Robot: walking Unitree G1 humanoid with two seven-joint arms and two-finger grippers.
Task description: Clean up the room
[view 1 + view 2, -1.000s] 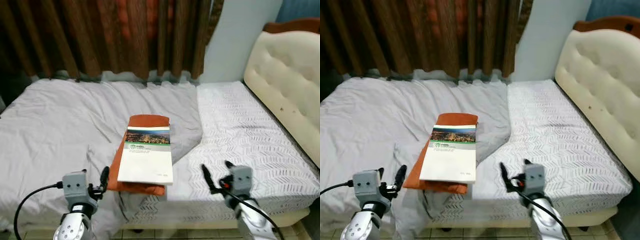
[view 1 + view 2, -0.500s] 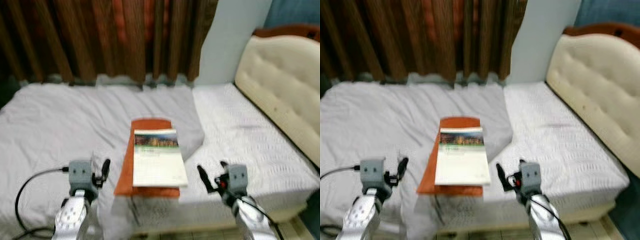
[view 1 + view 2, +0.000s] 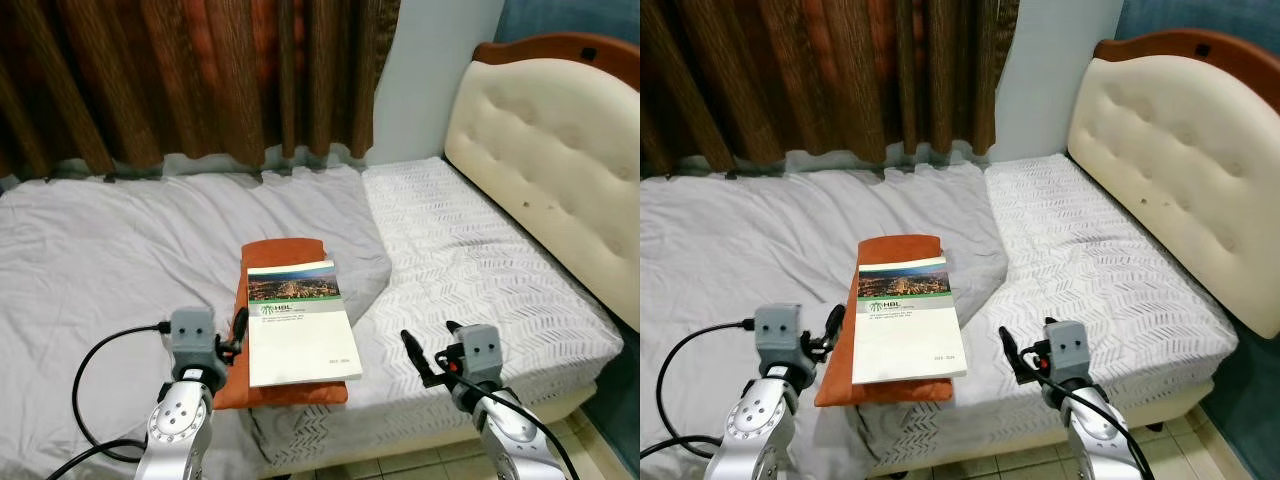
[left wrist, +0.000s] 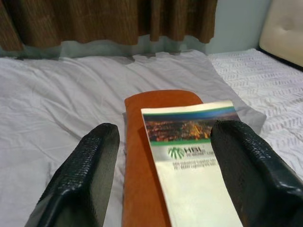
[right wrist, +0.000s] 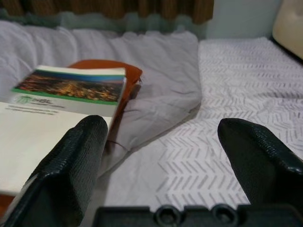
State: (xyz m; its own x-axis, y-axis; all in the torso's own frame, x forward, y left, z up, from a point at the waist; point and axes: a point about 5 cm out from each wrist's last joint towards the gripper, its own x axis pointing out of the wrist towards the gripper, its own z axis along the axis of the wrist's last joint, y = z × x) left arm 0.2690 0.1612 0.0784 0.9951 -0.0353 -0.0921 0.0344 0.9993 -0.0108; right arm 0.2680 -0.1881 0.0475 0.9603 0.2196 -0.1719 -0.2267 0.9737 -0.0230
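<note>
Just ahead of the left gripper [image 4: 161,175], fingers spread and empty, a white book [image 3: 298,322] lies on an orange cushion [image 3: 258,300] at the bed [image 3: 480,250] edge — the right gripper [image 3: 430,352], likewise apart, beside it — so reaching in comes next.

Even, soft indoor light is falling across the bed [image 3: 120,250], leaving the pale sheet bright without glare, while the curtain [image 3: 200,70] behind is sitting in dim brown shade. Both head views are coming through sharp, with no motion blur. Faint shadows are gathering in the sheet's folds and under the booklet [image 3: 298,322] just beside the left claw [image 3: 238,325]. In the wrist views the near fingers [image 4: 85,175] are looming large and slightly soft, and the far curtain is blurring; the right claw [image 5: 165,156] is reading as dark, matte shapes.
</note>
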